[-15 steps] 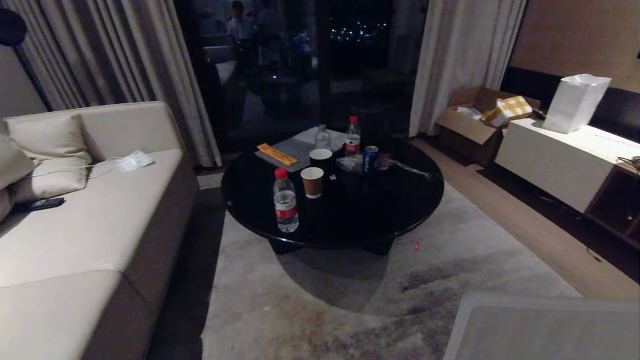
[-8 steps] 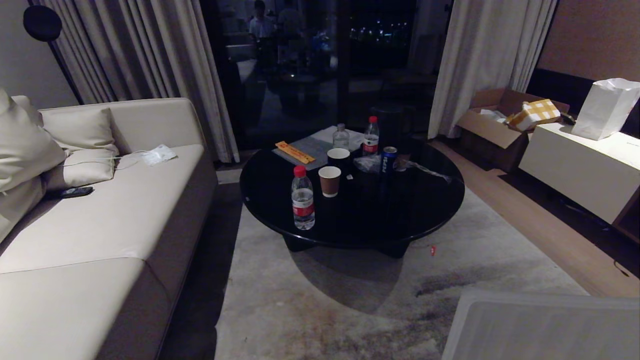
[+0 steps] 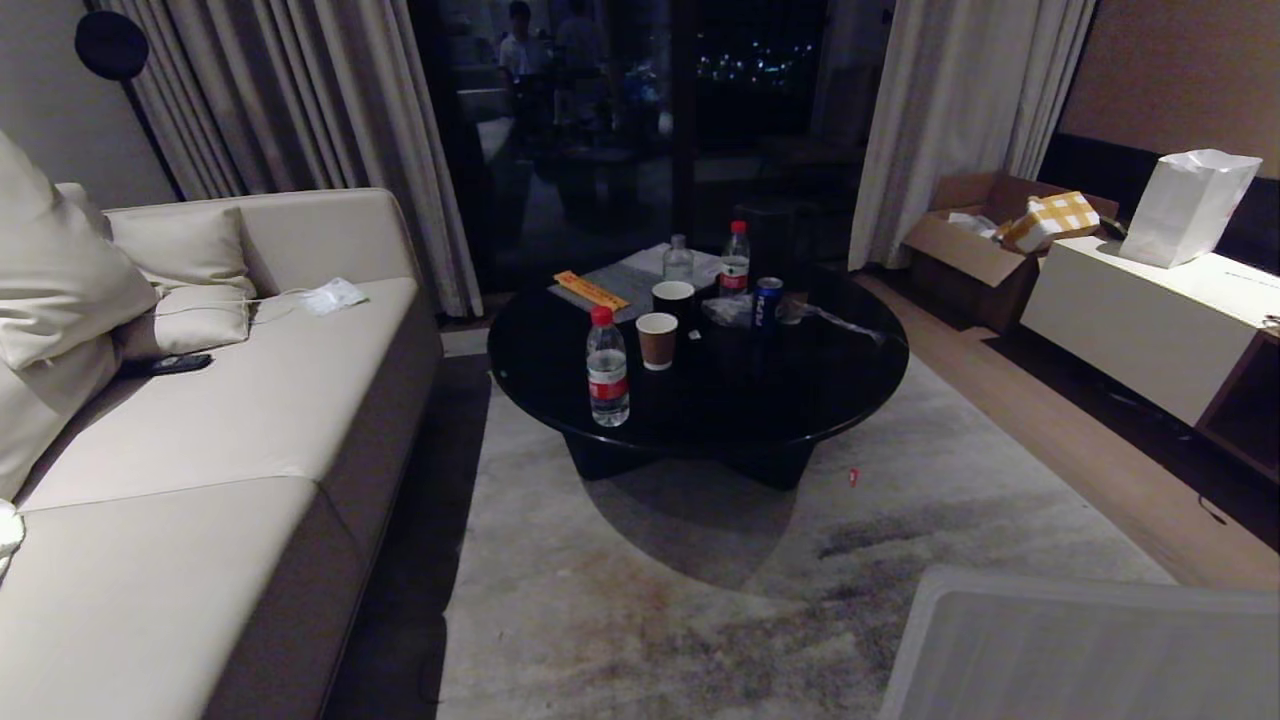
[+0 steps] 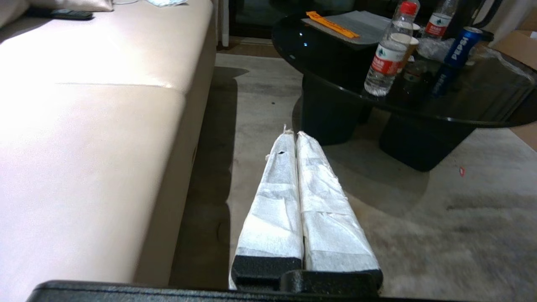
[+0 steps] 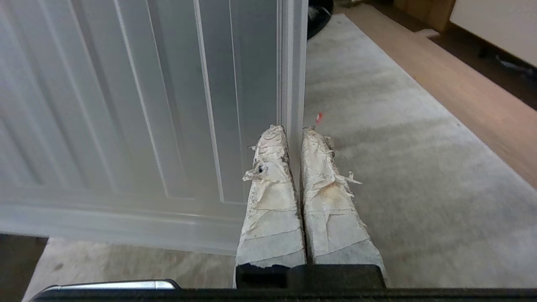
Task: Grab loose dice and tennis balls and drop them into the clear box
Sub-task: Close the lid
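Right now both tools are closed, the left one empty: the left tool (image 4: pixel 296 135) points at the rug (image 3: pixel 700 620) beside the sofa (image 3: pixel 200 440), the right tool (image 5: pixel 295 130) grips the rim of the ribbed clear box (image 5: pixel 138 105) filling the lower right of the head frame. Over the last second the whole view has swung, so the base is turning, probably searching. No dice or tennis balls show anywhere, so their axis cannot be judged; the round black worktop (image 3: pixel 830 390) carries only bottles and cups

Dim lounge: sofa (image 3: pixel 200 400), round table (image 3: pixel 700 390), rug (image 3: pixel 900 500)
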Available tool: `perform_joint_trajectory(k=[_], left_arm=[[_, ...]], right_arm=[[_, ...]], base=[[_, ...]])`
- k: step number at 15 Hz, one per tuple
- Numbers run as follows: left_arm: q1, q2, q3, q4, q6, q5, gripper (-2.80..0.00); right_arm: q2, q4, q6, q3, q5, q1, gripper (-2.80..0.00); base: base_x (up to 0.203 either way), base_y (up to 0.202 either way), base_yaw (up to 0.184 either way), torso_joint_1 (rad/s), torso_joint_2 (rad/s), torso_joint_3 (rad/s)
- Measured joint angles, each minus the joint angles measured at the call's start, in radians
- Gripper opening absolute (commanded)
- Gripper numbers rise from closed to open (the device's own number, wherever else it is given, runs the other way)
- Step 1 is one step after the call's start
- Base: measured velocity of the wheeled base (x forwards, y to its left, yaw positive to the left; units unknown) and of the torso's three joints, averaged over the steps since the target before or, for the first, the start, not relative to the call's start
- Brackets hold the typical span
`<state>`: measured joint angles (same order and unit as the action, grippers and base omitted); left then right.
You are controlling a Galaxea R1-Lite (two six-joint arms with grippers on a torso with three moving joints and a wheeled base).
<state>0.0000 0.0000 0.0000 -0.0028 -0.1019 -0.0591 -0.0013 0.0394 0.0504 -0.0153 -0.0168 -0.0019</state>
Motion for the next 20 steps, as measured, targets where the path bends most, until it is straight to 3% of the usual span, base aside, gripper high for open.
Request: perform_joint_trajectory(k=[20], left_arm=[[0.000,0.000,0.000,0.000,0.000,0.000,-2.80]], right_arm=[[0.000,0.000,0.000,0.000,0.000,0.001,-2.80]], base=[[-0.183,0.000,-0.001,0.003,0.00,0.002]])
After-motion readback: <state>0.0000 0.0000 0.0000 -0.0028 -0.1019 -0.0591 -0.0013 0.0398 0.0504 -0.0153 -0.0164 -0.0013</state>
